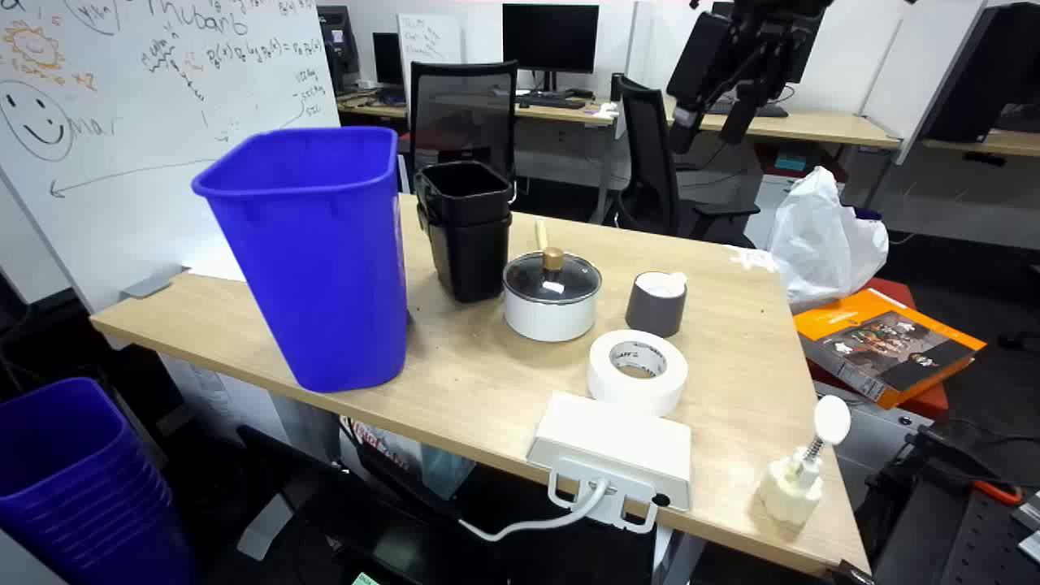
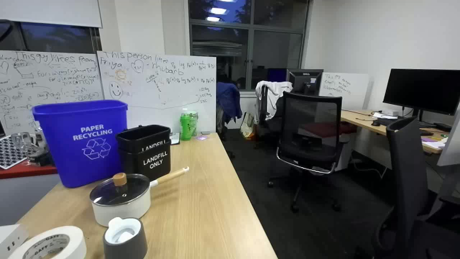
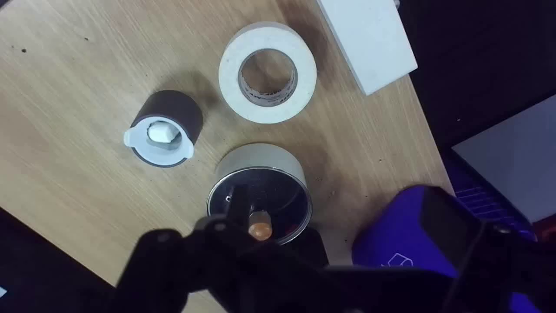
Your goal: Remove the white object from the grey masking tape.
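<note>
White object (image 3: 160, 153) shows two tabs (image 3: 129, 138) only in the wrist view; claw (image 1: 707, 140) spread wide.

Wooden table (image 1: 735, 341) bearing blue bin (image 1: 325, 284), 2 nested black bins (image 1: 467, 252), pot (image 1: 548, 318), grey masking tape (image 1: 654, 315), white roll (image 1: 638, 396), box (image 1: 617, 439), bottle (image 1: 790, 491)

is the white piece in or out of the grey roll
In: the wrist view shows the white piece nested in the hollow of the grey roll, tabs at the rim.
</note>
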Motion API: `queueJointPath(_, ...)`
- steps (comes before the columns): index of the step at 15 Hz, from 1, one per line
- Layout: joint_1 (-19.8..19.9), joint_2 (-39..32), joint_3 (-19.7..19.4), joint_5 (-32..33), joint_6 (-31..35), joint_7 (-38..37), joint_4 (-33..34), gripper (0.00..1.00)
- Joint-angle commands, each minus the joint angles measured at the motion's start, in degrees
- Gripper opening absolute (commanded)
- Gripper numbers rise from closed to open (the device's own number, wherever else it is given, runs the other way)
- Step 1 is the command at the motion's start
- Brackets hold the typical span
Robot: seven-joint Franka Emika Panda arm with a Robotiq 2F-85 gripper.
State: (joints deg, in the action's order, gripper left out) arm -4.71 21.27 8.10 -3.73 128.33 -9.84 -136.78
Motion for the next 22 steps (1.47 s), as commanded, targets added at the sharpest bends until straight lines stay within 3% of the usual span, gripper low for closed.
queueJointPath(1,-0.2,0.0,-0.2,0.1,-0.2,-0.1,0.1,1.00)
queueJointPath(8,-0.4,0.1,-0.7,0.1,0.2,1.9,-0.3,1.00)
queueJointPath(14,0.5,2.6,-2.1,2.7,2.5,4.4,-5.6,1.00)
queueJointPath(22,3.1,4.9,-2.2,13.8,7.1,4.8,-15.7,1.00)
